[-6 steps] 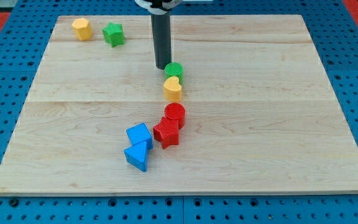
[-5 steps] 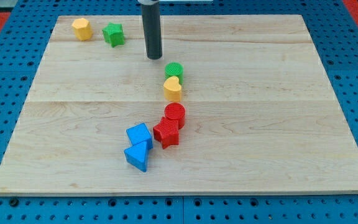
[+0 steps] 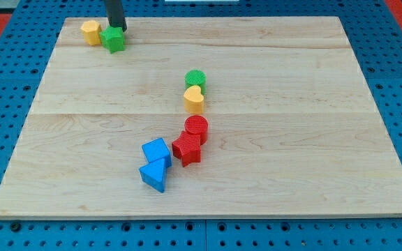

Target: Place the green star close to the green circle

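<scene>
No writing shows anywhere we look; my tip (image 3: 116, 28) touches the small green star block (image 3: 114, 39) from behind (beside the yellow block (image 3: 91, 32)), well apart from the green circle block (image 3: 195, 78)

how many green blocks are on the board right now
2. The green star sits near the view's top left, beside the yellow block, with my tip at its far edge. The green circle is near the middle. None looks hidden.
</scene>
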You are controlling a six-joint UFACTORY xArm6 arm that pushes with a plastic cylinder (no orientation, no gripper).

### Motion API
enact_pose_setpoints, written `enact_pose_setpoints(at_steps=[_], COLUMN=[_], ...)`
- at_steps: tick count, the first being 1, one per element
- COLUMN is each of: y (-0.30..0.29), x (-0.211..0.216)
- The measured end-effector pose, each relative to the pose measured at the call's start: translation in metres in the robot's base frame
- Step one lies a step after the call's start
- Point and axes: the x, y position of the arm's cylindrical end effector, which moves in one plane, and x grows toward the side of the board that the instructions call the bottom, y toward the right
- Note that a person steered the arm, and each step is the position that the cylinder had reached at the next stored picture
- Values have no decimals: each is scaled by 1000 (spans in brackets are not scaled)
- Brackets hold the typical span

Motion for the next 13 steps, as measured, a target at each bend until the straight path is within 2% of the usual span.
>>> enact_pose_setpoints(at_steps=[3, 4, 5, 8, 9, 11, 12, 13], y=[-19, -70, -61, 9, -27, 19, 27, 61], x=[39, 46, 65, 86, 65, 63, 90, 92])
